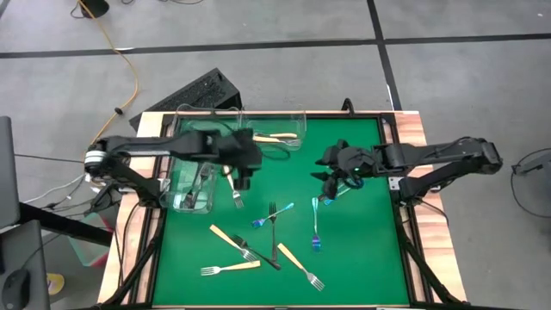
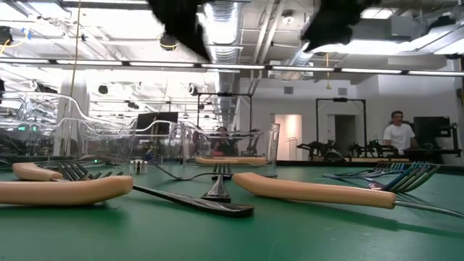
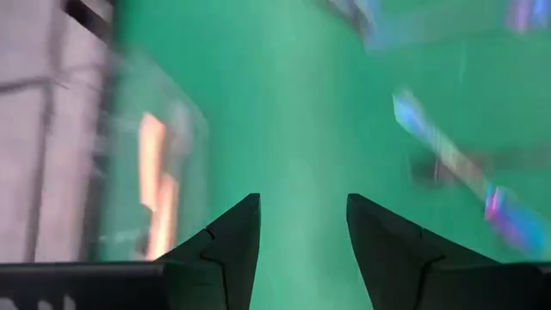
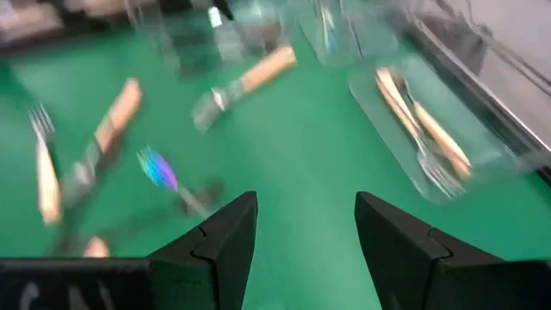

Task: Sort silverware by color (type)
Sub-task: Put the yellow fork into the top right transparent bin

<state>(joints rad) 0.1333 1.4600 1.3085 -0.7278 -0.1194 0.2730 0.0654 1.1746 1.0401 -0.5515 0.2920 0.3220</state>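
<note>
Silverware lies scattered on the green mat (image 1: 362,250). There are tan-handled forks (image 1: 301,267), blue iridescent forks (image 1: 316,228) and dark forks (image 1: 274,234). My left gripper (image 1: 241,182) hovers above the mat beside the left clear bin (image 1: 176,191), open (image 3: 301,232) with nothing between its fingers. A tan-handled fork (image 1: 237,200) lies on the mat just below it. My right gripper (image 1: 325,181) hangs over the mat's middle right, open (image 4: 306,232) and empty. A blue fork (image 1: 331,198) lies on the mat under it.
The left bin holds dark forks (image 1: 200,182). A far bin (image 1: 297,119) holds tan forks (image 1: 277,136), and another clear bin (image 1: 207,120) stands at the far left. A wooden rim (image 1: 413,129) frames the mat. In the low view a person (image 2: 397,134) stands far off in the room.
</note>
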